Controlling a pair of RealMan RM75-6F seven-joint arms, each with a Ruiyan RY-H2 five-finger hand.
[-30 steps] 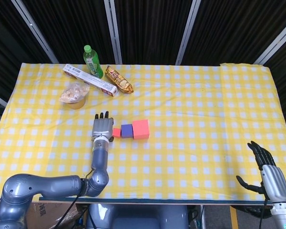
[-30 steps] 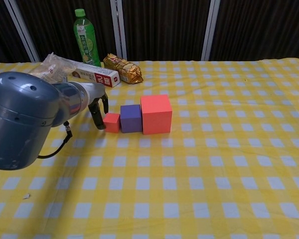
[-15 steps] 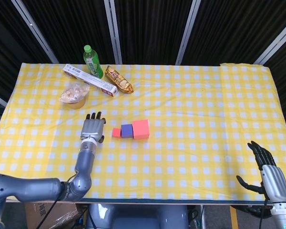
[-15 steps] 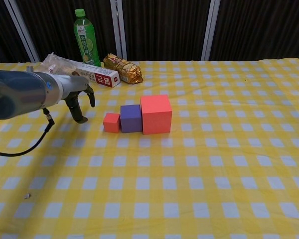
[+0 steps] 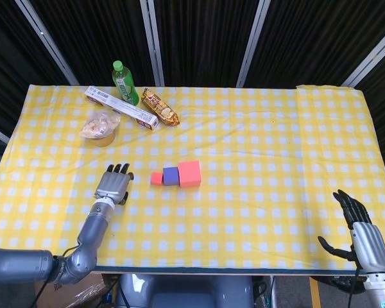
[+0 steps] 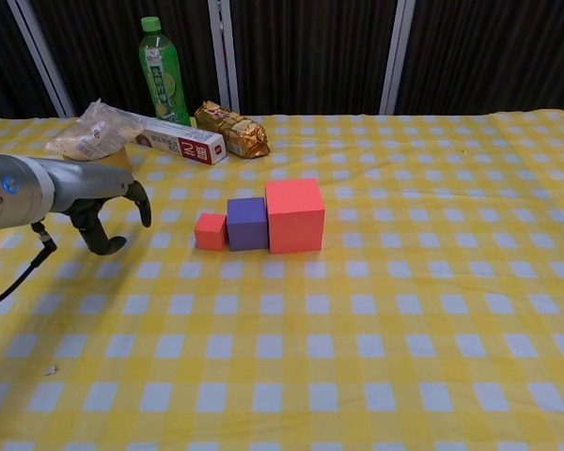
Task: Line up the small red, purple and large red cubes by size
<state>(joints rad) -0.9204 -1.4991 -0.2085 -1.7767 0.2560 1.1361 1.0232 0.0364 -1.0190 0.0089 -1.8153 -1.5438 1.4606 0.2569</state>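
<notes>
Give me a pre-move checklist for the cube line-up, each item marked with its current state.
1. Order by size: small red cube, purple cube, large red cube sit in one row, smallest to largest: ok.
2. Neighbouring cubes touch: ok in the chest view.
3. Front faces flush: cannot tell.
4. Left hand apart from the small red cube, holding nothing: ok.
5. Right hand open at the table's near edge, far from the cubes: ok.
6. Green bottle and snack packet behind the row, apart from it: ok.
</notes>
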